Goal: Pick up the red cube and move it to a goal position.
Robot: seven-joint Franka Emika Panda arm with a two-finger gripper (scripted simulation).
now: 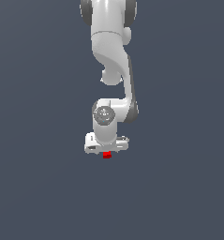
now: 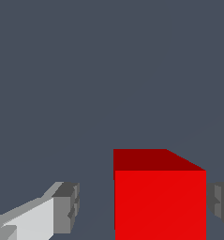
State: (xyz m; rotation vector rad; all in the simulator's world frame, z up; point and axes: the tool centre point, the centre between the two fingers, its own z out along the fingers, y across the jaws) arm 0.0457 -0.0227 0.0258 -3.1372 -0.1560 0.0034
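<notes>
1. In the wrist view, starting at the left, one grey-padded finger (image 2: 65, 207) of the hand (image 2: 144, 206) stands clear of the red cube (image 2: 160, 201), with a strip of dark surface showing between pad and cube.
2. The red cube sits between the two fingers, off-centre: it lies much nearer the far finger, whose pad shows only at the picture's right edge, just beside the cube face; whether they touch I cannot tell.
3. The fingers are spread apart and nothing is clamped. I judge the hand is placed this way so that the fingers straddle the cube before they close on it.
4. In the exterior view the Panda arm (image 1: 114, 56) reaches down from above and the white hand (image 1: 107, 149) hangs directly over the cube (image 1: 107, 155), of which only a sliver peeks out below.
5. The exterior view gives the arm's overall posture but hides the fingers and the gaps; the wrist view shows those gaps but nothing of the arm. No goal marker appears in either.
</notes>
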